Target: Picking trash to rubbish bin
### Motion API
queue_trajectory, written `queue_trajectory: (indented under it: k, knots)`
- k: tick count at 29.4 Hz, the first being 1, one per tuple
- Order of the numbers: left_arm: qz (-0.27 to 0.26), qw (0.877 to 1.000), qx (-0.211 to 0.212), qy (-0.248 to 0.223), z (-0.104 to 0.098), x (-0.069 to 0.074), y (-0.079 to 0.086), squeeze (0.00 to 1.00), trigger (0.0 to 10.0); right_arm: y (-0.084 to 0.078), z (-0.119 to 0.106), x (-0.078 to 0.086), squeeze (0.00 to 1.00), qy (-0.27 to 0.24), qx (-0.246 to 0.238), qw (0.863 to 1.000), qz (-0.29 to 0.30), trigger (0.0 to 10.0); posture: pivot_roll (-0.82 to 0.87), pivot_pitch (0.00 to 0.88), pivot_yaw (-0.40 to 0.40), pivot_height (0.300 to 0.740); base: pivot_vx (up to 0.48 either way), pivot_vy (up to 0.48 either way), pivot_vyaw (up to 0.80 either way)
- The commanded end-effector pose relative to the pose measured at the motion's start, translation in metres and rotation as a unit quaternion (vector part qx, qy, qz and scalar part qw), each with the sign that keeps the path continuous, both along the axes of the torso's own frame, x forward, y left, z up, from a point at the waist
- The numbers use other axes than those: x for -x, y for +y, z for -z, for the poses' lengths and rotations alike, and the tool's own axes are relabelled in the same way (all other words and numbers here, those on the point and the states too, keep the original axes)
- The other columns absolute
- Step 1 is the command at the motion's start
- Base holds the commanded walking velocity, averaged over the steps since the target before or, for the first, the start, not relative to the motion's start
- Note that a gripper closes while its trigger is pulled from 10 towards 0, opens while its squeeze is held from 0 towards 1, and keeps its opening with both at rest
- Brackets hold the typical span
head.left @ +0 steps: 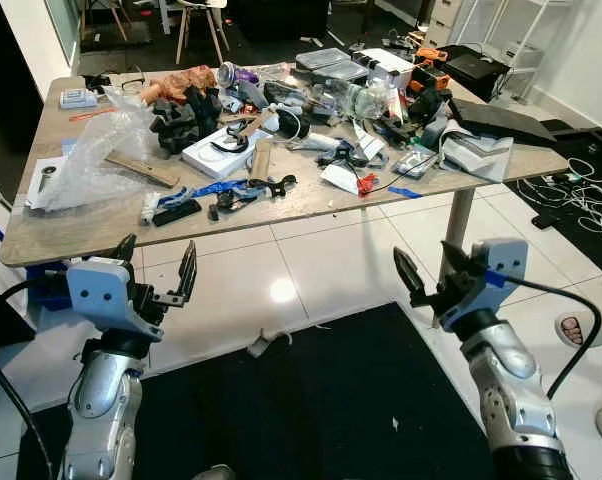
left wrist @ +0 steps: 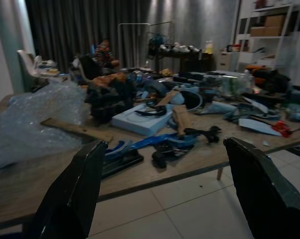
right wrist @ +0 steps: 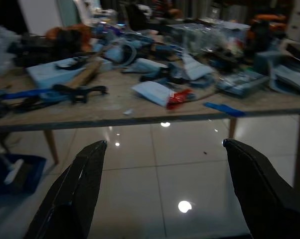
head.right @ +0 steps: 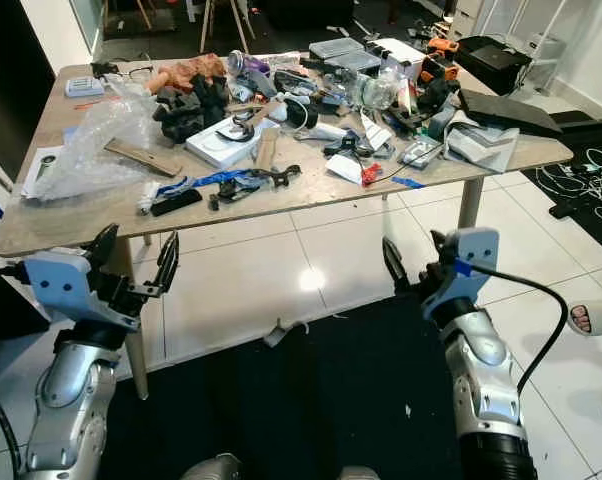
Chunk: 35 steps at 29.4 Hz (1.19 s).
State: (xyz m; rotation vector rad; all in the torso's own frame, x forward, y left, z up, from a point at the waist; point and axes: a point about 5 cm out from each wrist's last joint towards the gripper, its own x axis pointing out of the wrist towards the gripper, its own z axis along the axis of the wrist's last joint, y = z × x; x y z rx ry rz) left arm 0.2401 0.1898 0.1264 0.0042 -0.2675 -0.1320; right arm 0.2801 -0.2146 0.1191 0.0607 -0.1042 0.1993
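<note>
A small crumpled scrap of trash [head.left: 264, 343] lay on the white tiled floor [head.left: 311, 260] at the edge of a black mat [head.left: 331, 400], in front of the desk [head.left: 51, 235] and between the two arms. The left end effector [head.left: 159, 272] and the right end effector [head.left: 423, 273] hovered in front of the desk's near edge, each with fingers spread apart and empty. The desk carried dense clutter, including bubble wrap [head.left: 101, 150], a wooden strip [head.left: 141, 168] and a white box [head.left: 216, 150].

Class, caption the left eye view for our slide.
Both open pincers, left and right, face a cluttered table.
</note>
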Motion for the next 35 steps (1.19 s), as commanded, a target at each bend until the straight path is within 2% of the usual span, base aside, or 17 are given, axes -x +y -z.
queue_trajectory:
  k: [1,5,10,18,21,25,32,35]
  knots:
    - [-0.007,1.000,-0.001,0.005,-0.001,0.000,0.003,0.00,10.0,-0.005,-0.004,0.000,0.00,-0.002,-0.005,1.000,0.009,10.0,0.01,0.000,-0.003,0.740,0.000,0.000,0.00]
    - [-0.009,1.000,0.001,0.005,-0.002,-0.001,0.005,0.00,10.0,-0.001,-0.004,-0.001,0.00,0.001,-0.002,1.000,0.003,10.0,0.01,0.000,-0.003,0.740,0.000,0.000,0.00]
    - [-0.011,1.000,0.006,-0.006,-0.007,-0.010,0.008,0.00,10.0,0.006,0.000,-0.006,0.00,0.006,0.009,1.000,-0.016,10.0,0.02,0.000,0.000,0.740,0.000,0.000,0.00]
    - [0.004,1.000,-0.022,0.002,-0.006,-0.017,0.011,0.00,10.0,0.008,-0.001,-0.011,0.00,0.007,0.010,1.000,-0.020,10.0,0.02,0.000,0.002,0.740,0.000,0.000,0.00]
    - [0.003,1.000,-0.021,0.005,-0.005,-0.017,0.011,0.00,10.0,0.008,-0.001,-0.011,0.00,0.008,0.010,1.000,-0.019,10.0,0.02,0.000,-0.006,0.740,0.000,0.000,0.00]
    - [0.024,0.999,-0.026,0.008,-0.002,-0.020,0.004,0.00,10.0,0.006,-0.001,-0.012,0.00,0.010,0.010,1.000,-0.016,10.0,0.01,0.000,-0.003,0.740,0.000,0.000,0.00]
    - [0.016,1.000,-0.018,0.004,-0.004,-0.021,0.006,0.00,10.0,0.007,0.002,-0.014,0.00,0.019,0.005,1.000,-0.020,10.0,0.02,0.000,-0.001,0.740,0.000,0.000,0.00]
    - [0.018,1.000,-0.018,0.006,-0.003,-0.022,0.006,0.00,10.0,0.008,0.002,-0.014,0.00,0.020,0.004,1.000,-0.022,10.0,0.02,0.000,-0.001,0.740,0.000,0.000,-0.80]
